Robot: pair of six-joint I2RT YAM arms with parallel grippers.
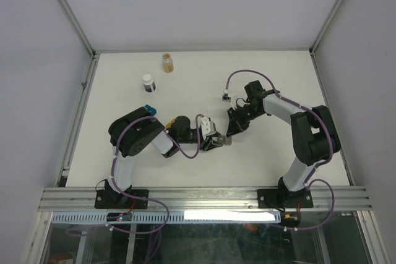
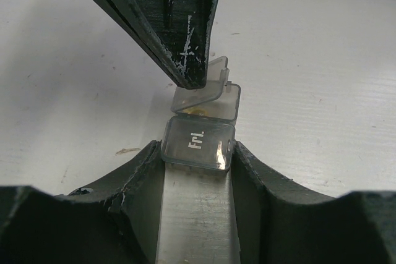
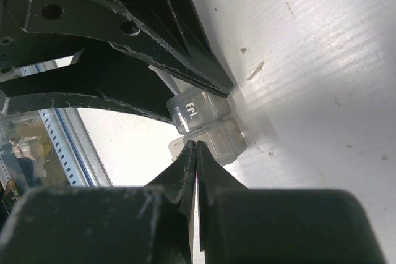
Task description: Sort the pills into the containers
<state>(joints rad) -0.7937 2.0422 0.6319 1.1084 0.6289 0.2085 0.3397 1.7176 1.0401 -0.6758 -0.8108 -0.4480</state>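
Fingers [image 2: 133, 180] of the left gripper [image 2: 198, 153] pinch a small gray box [image 2: 198, 141] by its sides, at the cell marked "Fri.", whose lid is down. The right gripper [image 3: 195, 148] is fully closed, and its tip rests against the raised lid [image 2: 213, 91] of the box's far cell. Both meet close to the white surface [image 1: 278, 78], between the two arms. A teal box [image 1: 148, 108] lies beside the left arm's elbow. Farther back stand a white-capped dark bottle [image 1: 148, 82] and an amber bottle [image 1: 167, 62], well apart from the grippers.
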